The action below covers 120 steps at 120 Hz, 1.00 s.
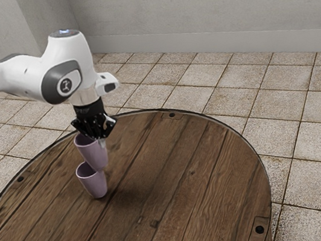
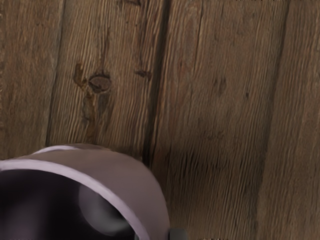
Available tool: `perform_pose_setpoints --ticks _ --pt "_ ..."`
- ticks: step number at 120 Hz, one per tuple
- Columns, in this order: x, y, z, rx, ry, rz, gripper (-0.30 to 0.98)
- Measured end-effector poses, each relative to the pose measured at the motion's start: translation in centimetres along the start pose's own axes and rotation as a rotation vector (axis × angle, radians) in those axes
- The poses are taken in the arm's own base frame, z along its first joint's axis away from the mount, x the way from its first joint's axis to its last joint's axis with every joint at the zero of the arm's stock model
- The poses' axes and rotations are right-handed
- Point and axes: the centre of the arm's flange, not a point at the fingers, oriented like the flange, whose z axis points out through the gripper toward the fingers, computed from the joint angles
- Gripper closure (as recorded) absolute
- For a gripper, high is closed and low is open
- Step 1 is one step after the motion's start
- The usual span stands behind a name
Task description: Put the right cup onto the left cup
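Tool (image 1: 98, 140) at the end of the white arm (image 1: 63, 75), pointing down, pinched on the wall of a mauve cup near its rim. The gap between its fingers appears narrow, about the thickness of that wall, with one finger outside the cup and the other seemingly inside. The held cup, apparently the right cup (image 1: 96, 155) of the task, hangs roughly upright, mouth up, just below the tool.

Lower down, a matching mauve cup, the left cup (image 1: 93, 185), stands upright on the round wooden counter (image 1: 189, 183). The key relation: the held cup is above the standing one and offset toward the exterior view's right, its base overlapping the far part of the lower rim in that view. Whether the two touch cannot be told. Their long axes run nearly parallel, so little or no tilting seems needed.

The coming move likely calls for a small sideways shift to bring the base over the lower mouth, then a straight descent and release. If lowered off-centre, the base could catch the rim and tip the standing cup.
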Motion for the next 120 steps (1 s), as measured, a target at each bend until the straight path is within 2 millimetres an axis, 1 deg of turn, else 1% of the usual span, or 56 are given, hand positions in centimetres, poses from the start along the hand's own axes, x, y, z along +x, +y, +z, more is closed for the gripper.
perform_pose_setpoints --ticks 15,44,85,107,111,120 --pt "-0.1 -0.8 -0.2 0.011 -0.011 0.001 0.78" --pt "0.0 -2.4 0.4 0.018 -0.034 -0.002 0.79" --pt "0.4 -3.2 2.0 0.015 -0.062 0.009 0.79" --pt "0.9 -3.3 2.8 0.009 -0.072 0.014 0.78" --pt "1.1 -3.4 2.9 0.007 -0.075 0.014 0.74" --pt "1.2 -3.1 3.0 0.003 -0.078 0.018 0.57"
